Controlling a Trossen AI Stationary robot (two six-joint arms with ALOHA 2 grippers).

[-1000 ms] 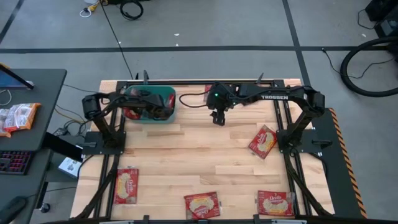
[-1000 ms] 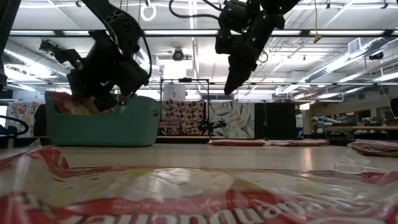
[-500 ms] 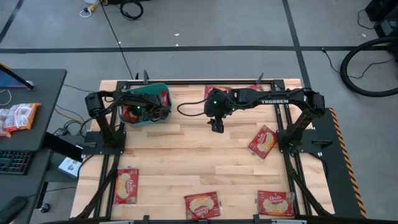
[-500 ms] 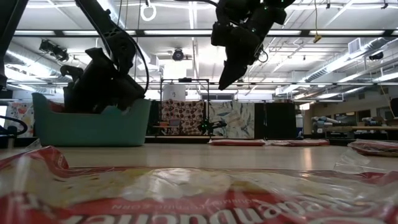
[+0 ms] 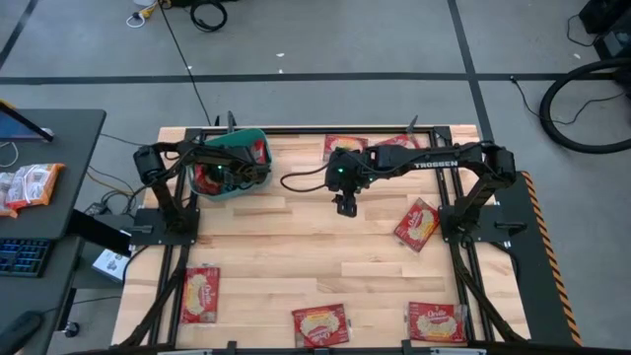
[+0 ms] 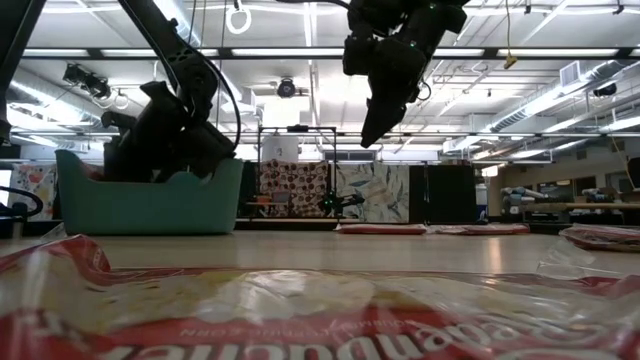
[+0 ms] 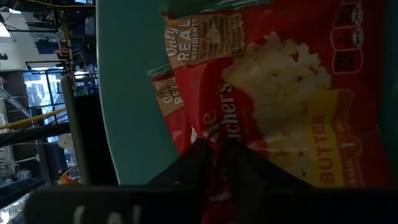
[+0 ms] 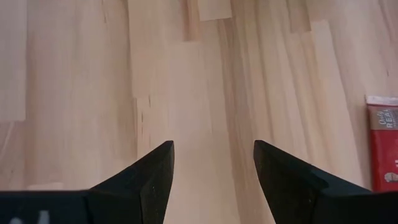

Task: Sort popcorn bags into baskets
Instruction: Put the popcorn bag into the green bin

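The teal basket [image 5: 229, 148] sits askew at the table's far left, with red popcorn bags inside it [image 7: 280, 93]. My left gripper [image 5: 244, 176] reaches down into the basket [image 6: 150, 205] and is shut on a bag there. My right gripper [image 5: 342, 205] hangs open above bare wood near the table's middle [image 8: 212, 168], well above the table in the low view [image 6: 372, 135]. More red bags lie flat on the table: two at the far edge [image 5: 345, 145], one at the right [image 5: 417, 225], and three along the near edge [image 5: 319, 323]. My left gripper pinches a red popcorn bag [image 7: 219, 134] between its two nearly closed fingers [image 7: 249, 165], at the bag's printed face beside the lettering. The fingers reach down into the basket. The bag lies on other bags against the teal wall [image 7: 134, 93].
A desk with a keyboard and white-and-orange packets [image 5: 30, 184] stands left of the table. The arm frames run along both table sides [image 5: 463, 212]. Open wood lies across the table's middle. One bag lies close to the low camera [image 6: 300, 310].
The basket has slid toward the table's left and far edge and turned about, with my left gripper inside it. My right gripper has moved a little toward the near edge, staying open.
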